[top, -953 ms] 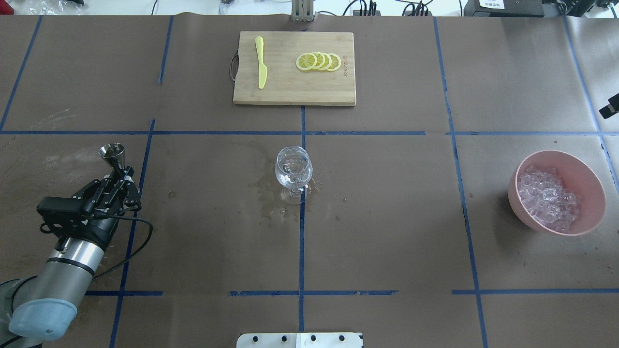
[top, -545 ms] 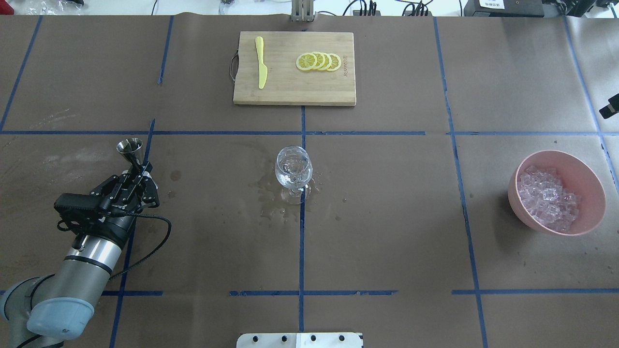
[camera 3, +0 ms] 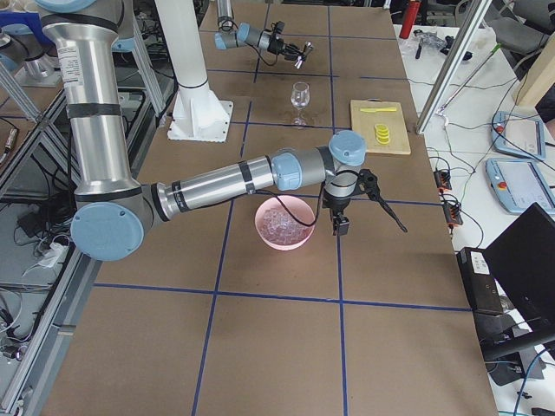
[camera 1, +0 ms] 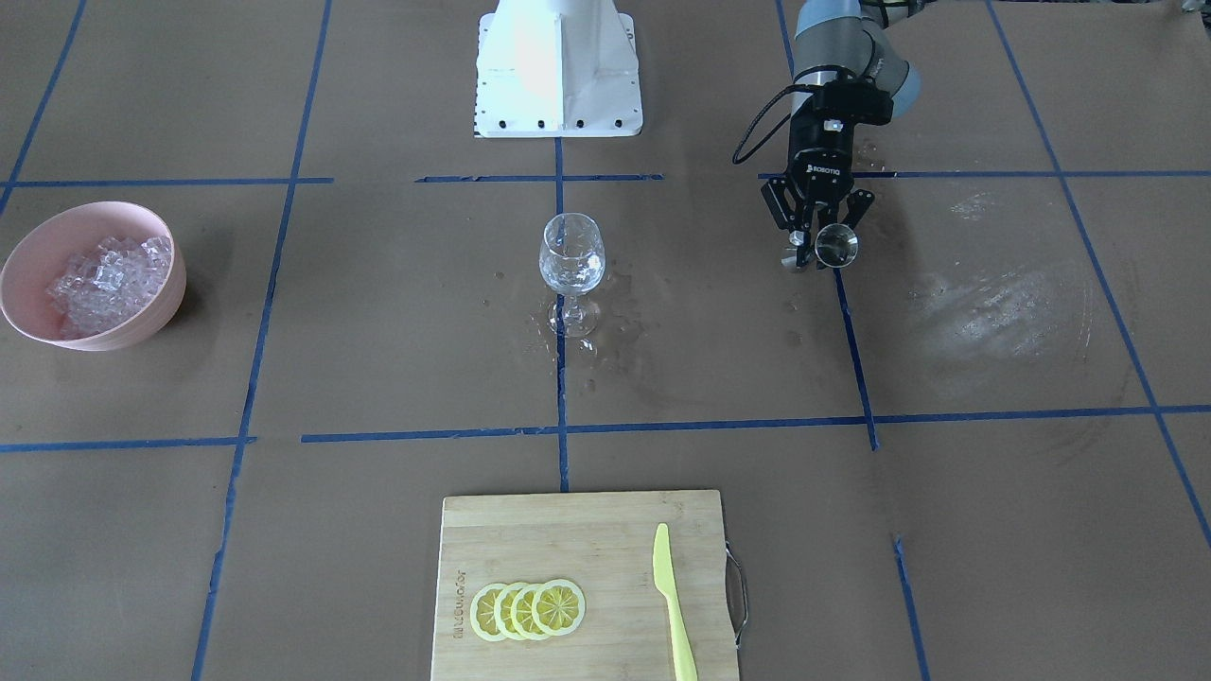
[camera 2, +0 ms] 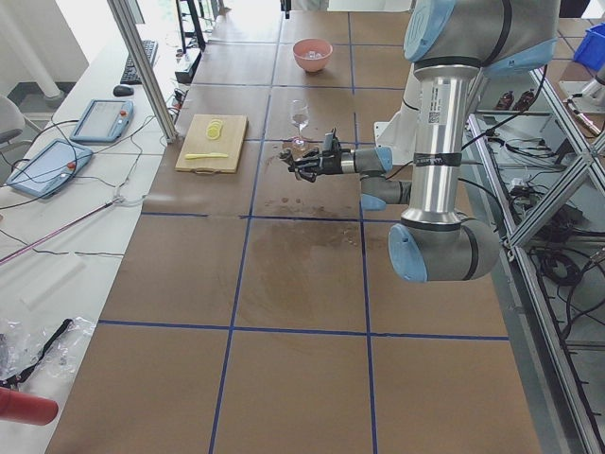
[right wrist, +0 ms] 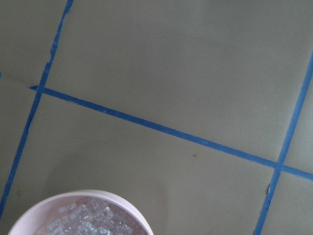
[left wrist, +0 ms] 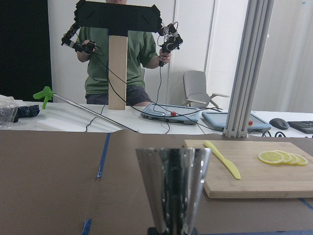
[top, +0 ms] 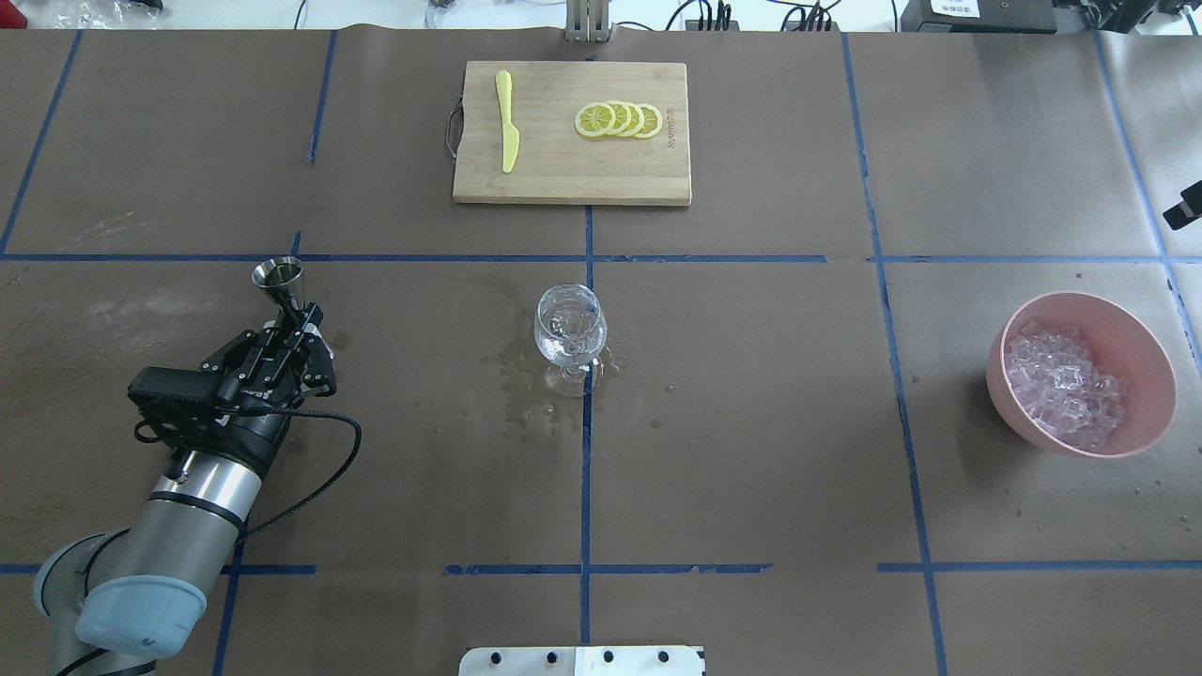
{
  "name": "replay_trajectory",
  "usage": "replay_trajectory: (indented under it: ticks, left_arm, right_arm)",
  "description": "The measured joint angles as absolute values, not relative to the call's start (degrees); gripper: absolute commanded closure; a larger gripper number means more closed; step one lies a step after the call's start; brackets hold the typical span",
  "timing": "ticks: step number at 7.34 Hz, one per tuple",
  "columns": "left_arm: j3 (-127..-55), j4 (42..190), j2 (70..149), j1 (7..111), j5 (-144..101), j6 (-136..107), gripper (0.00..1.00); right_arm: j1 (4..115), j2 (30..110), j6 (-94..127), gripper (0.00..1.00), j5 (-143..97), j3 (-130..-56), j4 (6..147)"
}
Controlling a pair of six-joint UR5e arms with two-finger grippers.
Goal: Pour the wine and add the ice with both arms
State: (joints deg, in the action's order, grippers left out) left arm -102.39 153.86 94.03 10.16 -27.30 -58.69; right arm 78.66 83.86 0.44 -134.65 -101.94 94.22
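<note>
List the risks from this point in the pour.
1. The left gripper grips the metal jigger. Tipping it over the wine glass may miss the narrow rim and spill more liquid.
2. The puddle around the glass's foot could let the glass slide if the jigger nudges it.

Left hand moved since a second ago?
Yes. The left hand, holding the jigger, has shifted toward the glass and slightly away from the robot.
</note>
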Motion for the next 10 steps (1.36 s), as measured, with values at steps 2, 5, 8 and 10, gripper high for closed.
replay_trajectory:
  ticks: [2,5,8,10]
  left_arm:
    - [-104.96,154.87,94.65,10.16,-27.39,-53.65,1.00]
    - [-106.42,160.74,98.22,10.01,-27.33,-40.94,1.00]
    - [-106.52,160.73,102.93,9.42,-28.09,-28.54,1.00]
    - [-106.45,159.71,103.73,9.19,-30.63,-20.97,1.00]
  right_arm:
    - [78.66,83.85,0.44,0.00,-134.65,-101.88,94.22]
    - [78.66,83.85,0.44,0.00,-134.65,-101.83,94.22]
    - [78.66,83.85,0.44,0.00,-134.65,-101.89,94.22]
    - [78.66,83.85,0.42,0.00,-134.65,-101.94,94.22]
